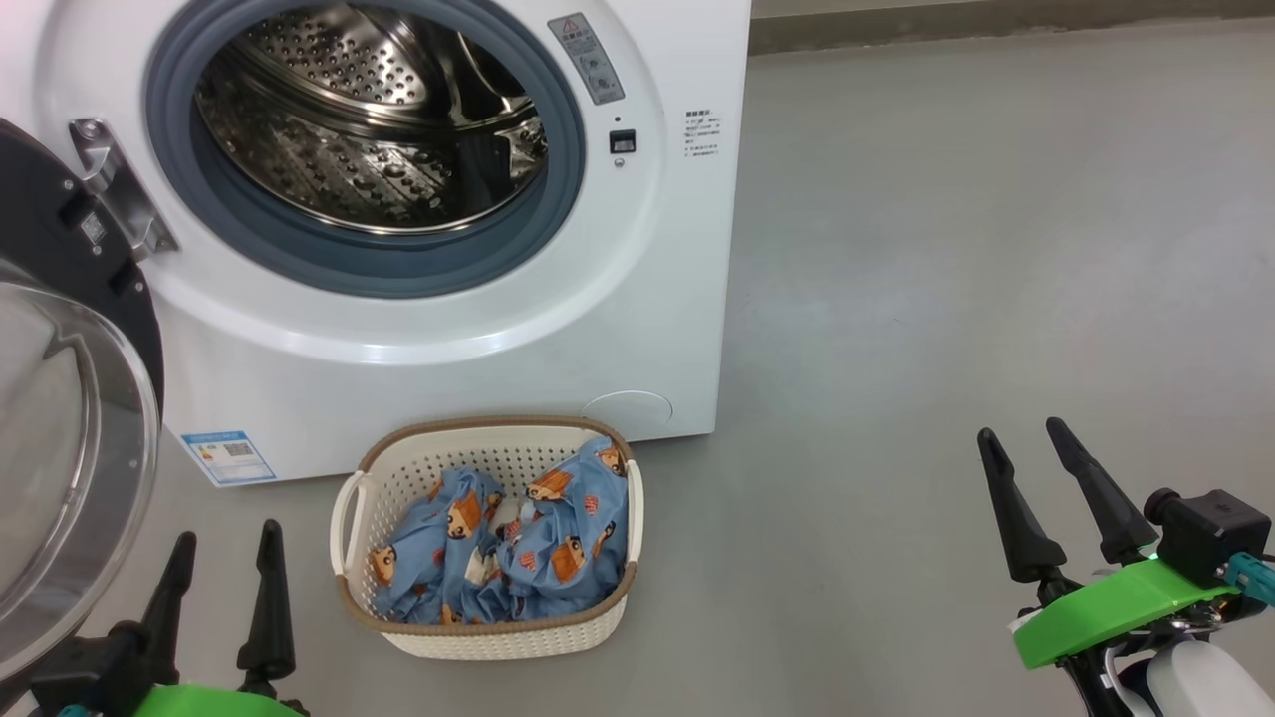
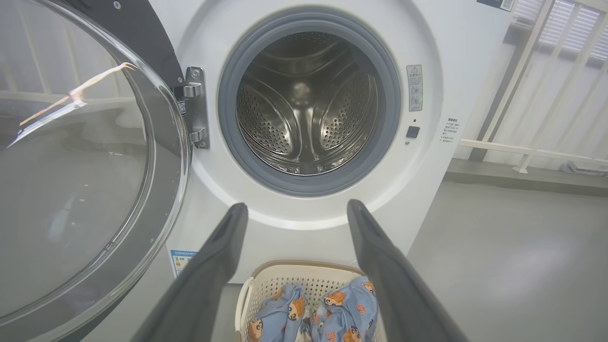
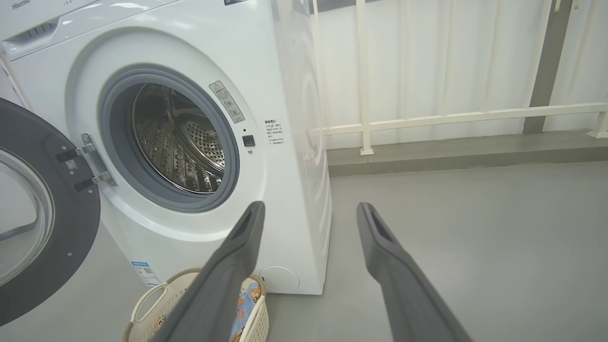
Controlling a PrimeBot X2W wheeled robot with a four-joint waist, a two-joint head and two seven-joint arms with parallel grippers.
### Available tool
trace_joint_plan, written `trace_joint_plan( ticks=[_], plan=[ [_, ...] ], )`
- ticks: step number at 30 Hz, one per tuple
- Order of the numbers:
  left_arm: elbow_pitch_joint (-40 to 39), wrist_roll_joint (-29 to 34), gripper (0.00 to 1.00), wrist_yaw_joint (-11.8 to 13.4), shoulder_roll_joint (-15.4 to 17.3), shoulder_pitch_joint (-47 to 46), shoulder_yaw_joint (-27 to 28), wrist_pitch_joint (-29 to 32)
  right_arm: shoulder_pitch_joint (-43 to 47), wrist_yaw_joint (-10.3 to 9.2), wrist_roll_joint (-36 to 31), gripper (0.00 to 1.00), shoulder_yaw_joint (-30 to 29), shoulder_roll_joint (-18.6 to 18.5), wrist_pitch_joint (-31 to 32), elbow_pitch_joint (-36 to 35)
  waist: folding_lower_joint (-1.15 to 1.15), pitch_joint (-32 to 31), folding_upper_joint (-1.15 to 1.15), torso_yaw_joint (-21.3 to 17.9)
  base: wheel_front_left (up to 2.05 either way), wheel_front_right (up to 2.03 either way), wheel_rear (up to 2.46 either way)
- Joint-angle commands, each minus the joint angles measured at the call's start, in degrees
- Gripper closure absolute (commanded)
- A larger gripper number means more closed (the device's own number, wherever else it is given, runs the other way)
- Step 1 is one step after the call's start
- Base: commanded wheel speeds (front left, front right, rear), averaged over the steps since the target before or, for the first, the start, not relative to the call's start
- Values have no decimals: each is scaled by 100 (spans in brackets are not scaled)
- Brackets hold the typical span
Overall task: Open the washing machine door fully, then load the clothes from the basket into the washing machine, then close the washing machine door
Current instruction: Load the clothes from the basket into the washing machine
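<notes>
The white washing machine (image 1: 478, 349) stands at the upper left with its steel drum (image 1: 369, 129) bare inside the grey ring. Its black-rimmed glass door (image 1: 60, 438) is swung wide open on the left. In front of the machine, on the floor, sits the cream basket (image 1: 488, 637), and light blue clothes (image 1: 508, 548) with orange figures lie in it. My left gripper (image 1: 227, 543) is open at the lower left, between door and basket. Open too, my right gripper (image 1: 1026, 430) hovers well right of the basket, holding nothing. The left wrist view looks over the basket (image 2: 280, 280) into the drum (image 2: 306, 109).
Grey floor (image 1: 946, 299) stretches to the right of the machine. A white railing (image 3: 427, 118) on a low kerb stands behind and to the right of the machine. A blue label (image 1: 229, 456) is on the machine's lower left front.
</notes>
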Motion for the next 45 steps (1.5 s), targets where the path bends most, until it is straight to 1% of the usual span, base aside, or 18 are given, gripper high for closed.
trace_joint_plan(
  ticks=[1, 18, 33, 45],
  plan=[
    [-95, 48, 0, -24, 97, -112, 244, -37, -61, 43, -58, 0, 71, -92, -71, -158, 0, 11, 0, 14, 0, 0, 0],
    [-44, 191, 0, -134, 60, -167, 362, -37, -83, 43, -61, 0, 60, -37, -71, -149, 0, 49, 0, 82, 0, 0, 0],
    [-81, 284, 0, -148, 4, -152, 426, -37, -85, 43, -57, 0, 51, -24, -71, -127, 0, 27, 0, 92, 0, 0, 0],
    [-156, 317, 0, -241, -49, -147, 475, -37, -65, 43, -44, 0, 30, -26, -71, -131, 0, 21, 0, 136, 3, -3, 0]
  ],
)
